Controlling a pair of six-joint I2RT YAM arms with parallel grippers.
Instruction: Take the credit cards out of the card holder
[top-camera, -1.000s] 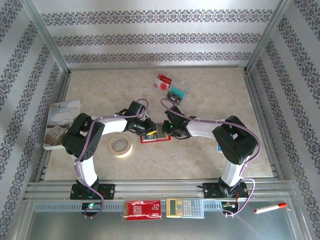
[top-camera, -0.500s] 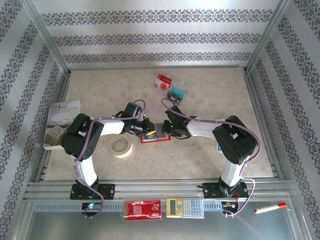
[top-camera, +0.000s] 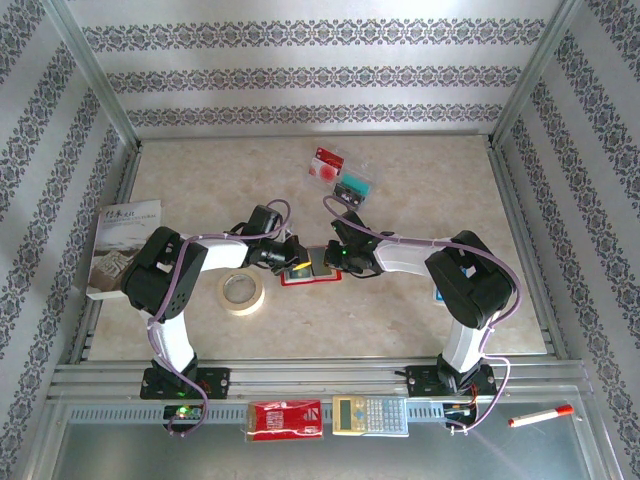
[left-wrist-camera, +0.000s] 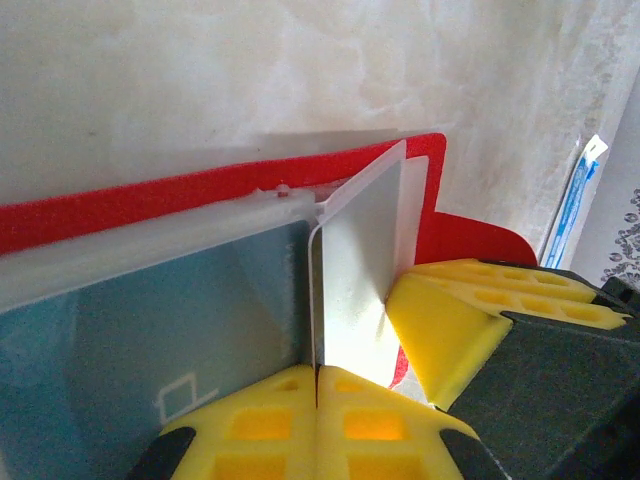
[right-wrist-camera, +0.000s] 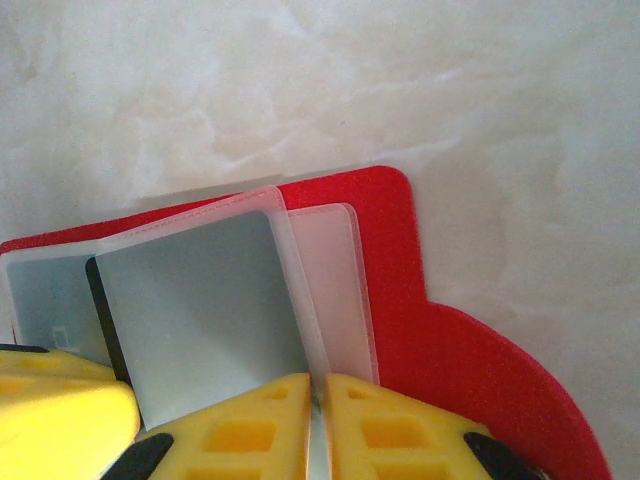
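Marble tabletop (top-camera: 200, 170): two credit cards, red-white card (top-camera: 327, 163) and teal-black card (top-camera: 352, 186), are already lying out beyond the card holder (top-camera: 312, 276), while left gripper (left-wrist-camera: 316, 372) is clamping shut on its clear pocket leaves (left-wrist-camera: 355, 260) and right gripper is part open at them, with a bluish card (left-wrist-camera: 150, 330) seemingly not yet pulled.

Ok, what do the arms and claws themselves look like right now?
The left arm and right arm are white links with bulky black joint housings, a purple cable running along each. The left claw and right claw have bright yellow fingers moulded with square recessed pockets, set on black mounts.
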